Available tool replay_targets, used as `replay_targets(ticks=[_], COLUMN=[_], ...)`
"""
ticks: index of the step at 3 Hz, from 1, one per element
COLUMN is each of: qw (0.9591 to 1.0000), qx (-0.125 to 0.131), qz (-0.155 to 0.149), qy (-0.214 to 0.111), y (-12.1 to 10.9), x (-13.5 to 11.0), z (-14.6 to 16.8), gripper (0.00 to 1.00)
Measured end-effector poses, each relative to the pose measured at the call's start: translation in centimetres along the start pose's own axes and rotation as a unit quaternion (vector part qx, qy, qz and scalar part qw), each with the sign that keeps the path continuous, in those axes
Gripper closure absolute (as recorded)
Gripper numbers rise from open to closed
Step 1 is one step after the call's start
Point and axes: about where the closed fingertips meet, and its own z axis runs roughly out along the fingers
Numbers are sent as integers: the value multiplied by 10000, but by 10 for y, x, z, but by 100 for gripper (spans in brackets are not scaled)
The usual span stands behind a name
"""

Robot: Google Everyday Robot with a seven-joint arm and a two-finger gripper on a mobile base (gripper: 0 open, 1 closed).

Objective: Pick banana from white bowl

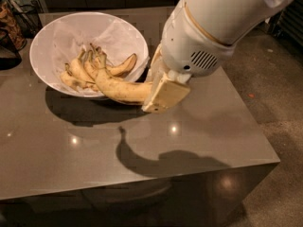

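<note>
My gripper is shut on the banana, a long plump yellow one with brown speckles. It holds the banana in the air over the near rim of the white bowl, stem end pointing up and left. The bowl stands at the back left of the table and has a crinkled paper lining. Several smaller bananas lie inside it. The arm's white body fills the upper right and hides part of the table behind it.
The grey table has its right edge and front edge close by. The banana's shadow falls on the table top in front of the bowl. Dark baskets stand at the far left. Bare floor lies to the right.
</note>
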Motion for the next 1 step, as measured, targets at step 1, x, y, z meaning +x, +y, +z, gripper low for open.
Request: replay_targets(ticks=[1], qw=[10000], qx=[0], qz=[0], qy=[0], y=[0], x=[0], z=[0], gripper=[100])
